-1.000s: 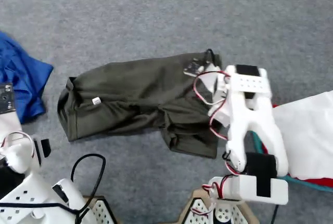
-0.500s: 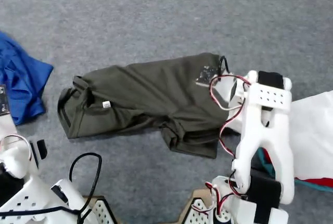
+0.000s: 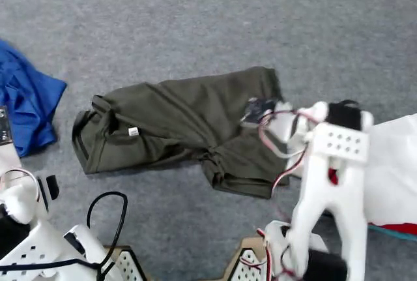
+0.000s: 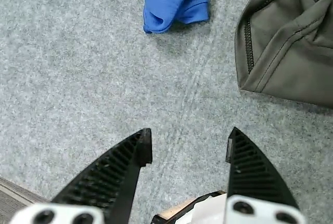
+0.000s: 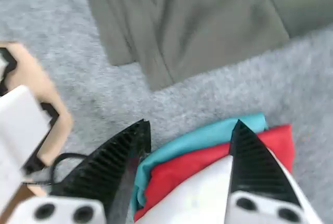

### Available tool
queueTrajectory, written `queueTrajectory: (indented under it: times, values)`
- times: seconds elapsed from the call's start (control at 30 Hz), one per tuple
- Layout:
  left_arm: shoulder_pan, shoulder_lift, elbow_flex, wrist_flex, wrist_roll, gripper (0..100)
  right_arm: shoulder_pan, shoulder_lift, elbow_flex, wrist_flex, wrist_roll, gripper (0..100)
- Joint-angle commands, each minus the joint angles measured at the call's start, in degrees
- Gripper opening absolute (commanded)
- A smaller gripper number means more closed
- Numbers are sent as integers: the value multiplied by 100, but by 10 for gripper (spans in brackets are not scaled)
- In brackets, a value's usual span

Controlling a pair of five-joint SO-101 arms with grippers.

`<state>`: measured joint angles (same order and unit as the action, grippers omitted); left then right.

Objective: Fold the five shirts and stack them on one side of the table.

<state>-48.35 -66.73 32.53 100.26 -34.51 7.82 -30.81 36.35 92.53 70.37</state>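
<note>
The left arm sits folded low at the near left corner of the tabletop, its white links drawn back over its base and a black cable looping beside it. In its wrist view the left jaws stand wide apart, black and ribbed on their inner faces, tips pointing down at the tabletop with nothing between them.

The right arm rises from its base at the near edge, right of the middle, and stretches away from that edge, its white upper link steeply raised. Red and white wires loop around its wrist. The right jaws are also spread wide, held above the tabletop, gripping nothing.
</note>
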Motion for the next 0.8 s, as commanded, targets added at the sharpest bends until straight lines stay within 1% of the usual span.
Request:
queueTrajectory:
  times: [0.0, 0.07, 0.2, 0.3, 0.43, 0.67, 0.77]
  values:
    - [-44, -22, -220, 53, 26, 243, -716, -716, 620, 123, 97, 263]
    - [-44, -22, -220, 53, 18, 243, -1024, -1095, 1349, -176, 167, 263]
    - [-44, -22, -246, 53, 9, 243, -1376, -1982, 3073, -1178, 721, 264]
    - [-53, -22, -273, 53, 18, 243, -1701, -2510, 4040, -1626, 721, 264]
    - [-53, -22, -211, 53, 35, 243, -1745, -2835, 4145, -1741, 501, 264]
    - [-9, -22, -220, 53, 299, 243, -1745, -2835, 4110, -1864, 492, 267]
    - [-9, -22, -176, 53, 308, 243, -1789, -2835, 4119, -1890, 484, 267]
